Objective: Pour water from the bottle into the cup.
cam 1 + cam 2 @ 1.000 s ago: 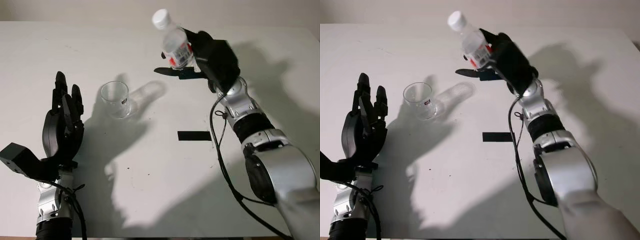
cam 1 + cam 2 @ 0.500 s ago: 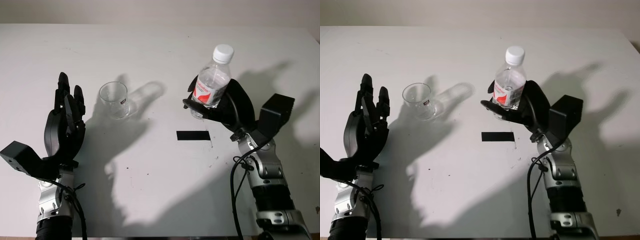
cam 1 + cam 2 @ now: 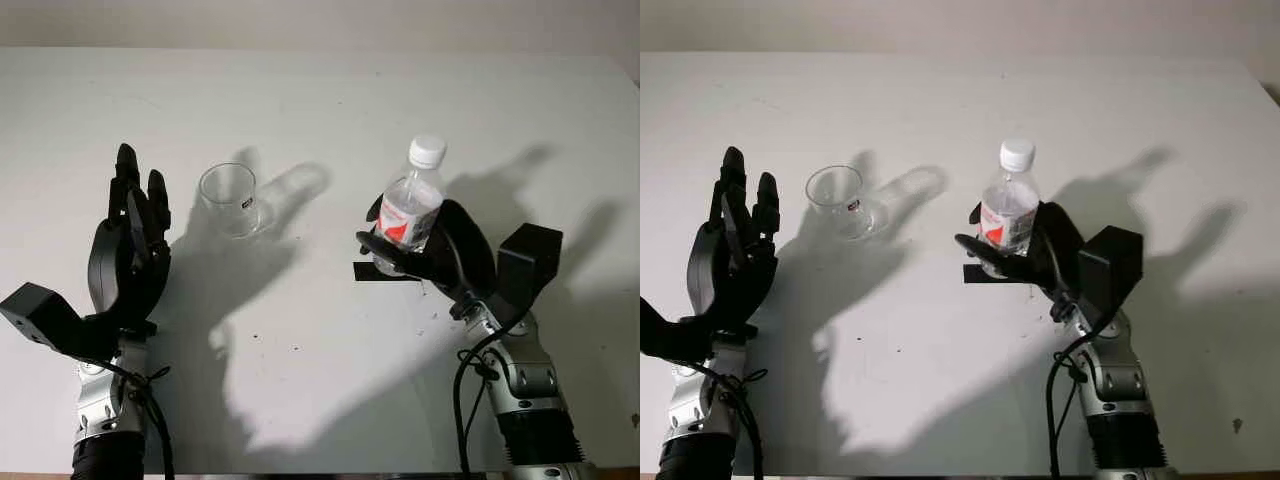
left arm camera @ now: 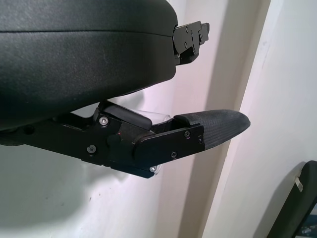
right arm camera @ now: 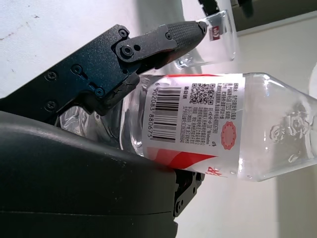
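Clear plastic water bottle [image 3: 408, 212] with white cap on, upright, cap tipped slightly away, gripped around its label by the right robot hand [image 3: 425, 250] above black tape [image 3: 980, 273]. Clear cup [image 3: 230, 198] stands well left on the white surface [image 3: 320, 100]; open left robot hand [image 3: 128, 250] beside it.

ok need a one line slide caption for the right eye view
Right hand holds a capped water bottle upright over a black strip; clear cup stands beside the open left hand.

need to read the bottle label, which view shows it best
The right wrist view: the bottle, held in the right hand, shows its barcode, QR code and print up close. The two eye views show the bottle upright with its white cap on, its label as a small red and white patch. The left wrist view gives none of it.
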Controlling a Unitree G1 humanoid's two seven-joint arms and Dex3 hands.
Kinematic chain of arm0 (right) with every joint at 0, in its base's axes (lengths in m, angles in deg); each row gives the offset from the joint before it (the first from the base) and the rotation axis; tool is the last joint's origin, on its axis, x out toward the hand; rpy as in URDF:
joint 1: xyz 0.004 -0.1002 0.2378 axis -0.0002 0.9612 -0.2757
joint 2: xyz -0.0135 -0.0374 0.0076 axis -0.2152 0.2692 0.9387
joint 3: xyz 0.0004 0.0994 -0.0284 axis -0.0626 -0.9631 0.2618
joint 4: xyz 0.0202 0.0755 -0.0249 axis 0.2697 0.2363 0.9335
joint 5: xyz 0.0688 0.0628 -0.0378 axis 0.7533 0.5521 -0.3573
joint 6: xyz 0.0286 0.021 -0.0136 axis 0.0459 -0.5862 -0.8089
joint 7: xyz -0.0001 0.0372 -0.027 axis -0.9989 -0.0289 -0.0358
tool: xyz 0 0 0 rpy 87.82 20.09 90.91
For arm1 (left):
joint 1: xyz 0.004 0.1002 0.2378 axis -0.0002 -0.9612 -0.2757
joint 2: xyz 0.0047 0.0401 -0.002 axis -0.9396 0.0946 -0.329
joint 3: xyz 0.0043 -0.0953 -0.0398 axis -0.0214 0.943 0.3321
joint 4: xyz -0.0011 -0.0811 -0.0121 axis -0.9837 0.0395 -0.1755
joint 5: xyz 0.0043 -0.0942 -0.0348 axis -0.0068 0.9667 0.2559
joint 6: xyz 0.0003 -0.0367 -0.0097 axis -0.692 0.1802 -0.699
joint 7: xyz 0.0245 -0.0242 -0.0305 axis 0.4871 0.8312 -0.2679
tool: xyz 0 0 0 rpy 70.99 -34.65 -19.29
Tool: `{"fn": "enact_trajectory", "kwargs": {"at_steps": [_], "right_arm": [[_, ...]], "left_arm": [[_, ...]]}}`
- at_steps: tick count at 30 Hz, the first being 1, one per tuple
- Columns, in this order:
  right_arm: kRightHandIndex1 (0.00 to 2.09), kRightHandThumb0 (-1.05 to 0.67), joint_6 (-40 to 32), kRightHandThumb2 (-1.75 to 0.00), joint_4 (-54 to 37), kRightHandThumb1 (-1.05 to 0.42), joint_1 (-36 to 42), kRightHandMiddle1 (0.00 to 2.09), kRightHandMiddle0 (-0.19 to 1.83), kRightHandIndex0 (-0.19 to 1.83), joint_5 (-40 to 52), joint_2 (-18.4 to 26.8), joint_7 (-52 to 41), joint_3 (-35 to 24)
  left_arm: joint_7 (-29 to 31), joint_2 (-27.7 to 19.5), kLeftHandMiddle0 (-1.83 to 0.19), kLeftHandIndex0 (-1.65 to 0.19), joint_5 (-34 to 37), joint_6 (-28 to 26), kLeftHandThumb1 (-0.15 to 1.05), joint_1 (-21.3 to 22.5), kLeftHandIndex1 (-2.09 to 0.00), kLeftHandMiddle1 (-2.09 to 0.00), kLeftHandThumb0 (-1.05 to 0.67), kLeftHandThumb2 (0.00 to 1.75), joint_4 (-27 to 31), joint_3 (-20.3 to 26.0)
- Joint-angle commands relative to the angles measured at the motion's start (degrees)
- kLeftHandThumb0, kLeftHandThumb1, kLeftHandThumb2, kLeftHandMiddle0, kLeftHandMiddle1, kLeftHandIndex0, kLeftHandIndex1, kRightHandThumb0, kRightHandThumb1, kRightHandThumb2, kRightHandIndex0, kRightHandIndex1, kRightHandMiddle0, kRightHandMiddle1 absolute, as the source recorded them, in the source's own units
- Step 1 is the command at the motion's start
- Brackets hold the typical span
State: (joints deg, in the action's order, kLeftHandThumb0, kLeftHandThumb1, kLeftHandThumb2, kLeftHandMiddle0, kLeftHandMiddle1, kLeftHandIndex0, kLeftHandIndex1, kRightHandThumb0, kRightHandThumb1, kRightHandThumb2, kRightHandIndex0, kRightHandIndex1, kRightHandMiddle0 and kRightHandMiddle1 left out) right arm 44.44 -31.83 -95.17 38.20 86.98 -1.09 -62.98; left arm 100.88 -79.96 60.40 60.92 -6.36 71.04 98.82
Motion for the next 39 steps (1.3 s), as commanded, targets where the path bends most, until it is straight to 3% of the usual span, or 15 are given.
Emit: {"fn": "enact_trajectory", "kwargs": {"at_steps": [1, 19, 22, 25, 27, 28, 31, 33, 39], "right_arm": [[2.09, -0.46, -0.5, -0.43, 1.5, -1.05, -0.5, 2.09, 0.58, 0.94, -0.2, -0.7, 0.2, 0.1], [2.09, -0.53, 7.0, -0.36, 9.6, -1.05, -1.2, 2.09, 0.41, 0.75, -4.0, -2.0, 1.1, 0.8], [2.09, -0.55, 9.8, -0.32, 10.6, -1.05, -0.6, 2.09, 0.33, 0.63, -4.2, -2.0, 0.6, 0.7], [2.09, -0.58, 11.4, -0.25, 10.8, -1.05, 0.3, 2.09, 0.15, 0.39, -2.8, -2.1, -1.0, 0.2], [2.09, -0.59, 12.2, -0.18, 10.8, -1.05, 1.0, 2.01, 0.03, 0.12, -1.7, -2.1, -2.4, -0.2], [2.04, -0.61, 12.4, -0.15, 10.8, -1.05, 1.3, 1.94, 0.01, 0.04, -1.1, -2.0, -3.3, -0.4], [1.55, -0.61, 12.7, -0.08, 10.4, -1.05, 2.4, 1.62, 0.00, -0.06, -0.3, -1.6, -5.2, -0.5], [1.19, -0.64, 13.0, -0.06, 10.0, -1.04, 3.0, 1.38, 0.00, -0.03, -0.7, -1.3, -5.6, -0.3], [0.41, -0.68, 13.1, -0.05, 9.2, -1.02, 4.5, 0.83, 0.05, 0.15, -2.1, -0.9, -5.0, 0.0]], "left_arm": [[0.2, 0.1, 0.19, 0.19, 0.1, 0.0, 1.05, -1.5, 0.00, 0.00, -0.75, 0.64, -0.4, 0.2], [0.8, -0.3, 0.19, 0.19, 0.5, -0.4, 1.05, -1.8, 0.00, 0.00, -0.75, 0.64, 0.1, 0.7], [0.8, -0.5, 0.19, 0.19, 0.2, -0.2, 1.05, -1.9, 0.00, 0.00, -0.75, 0.64, 0.1, 0.7], [0.9, -0.7, 0.19, 0.19, 0.1, -0.2, 1.05, -1.8, 0.00, 0.00, -0.75, 0.64, 0.0, 0.9], [1.0, -0.9, 0.19, 0.19, 0.0, -0.1, 1.05, -1.7, 0.00, 0.00, -0.75, 0.64, -0.2, 0.9], [1.0, -0.9, 0.19, 0.19, -0.1, -0.1, 1.05, -1.7, 0.00, 0.00, -0.75, 0.64, -0.3, 0.9], [1.1, -1.0, 0.19, 0.19, 0.0, -0.2, 1.05, -1.5, 0.00, 0.00, -0.75, 0.64, -0.4, 1.0], [1.0, -1.0, 0.19, 0.19, 0.0, -0.2, 1.05, -1.5, 0.00, 0.00, -0.75, 0.63, -0.4, 1.0], [2.1, -1.3, 0.19, 0.19, 0.6, -0.2, 1.05, -1.3, 0.00, 0.00, -0.75, 0.63, -0.9, 1.3]]}}
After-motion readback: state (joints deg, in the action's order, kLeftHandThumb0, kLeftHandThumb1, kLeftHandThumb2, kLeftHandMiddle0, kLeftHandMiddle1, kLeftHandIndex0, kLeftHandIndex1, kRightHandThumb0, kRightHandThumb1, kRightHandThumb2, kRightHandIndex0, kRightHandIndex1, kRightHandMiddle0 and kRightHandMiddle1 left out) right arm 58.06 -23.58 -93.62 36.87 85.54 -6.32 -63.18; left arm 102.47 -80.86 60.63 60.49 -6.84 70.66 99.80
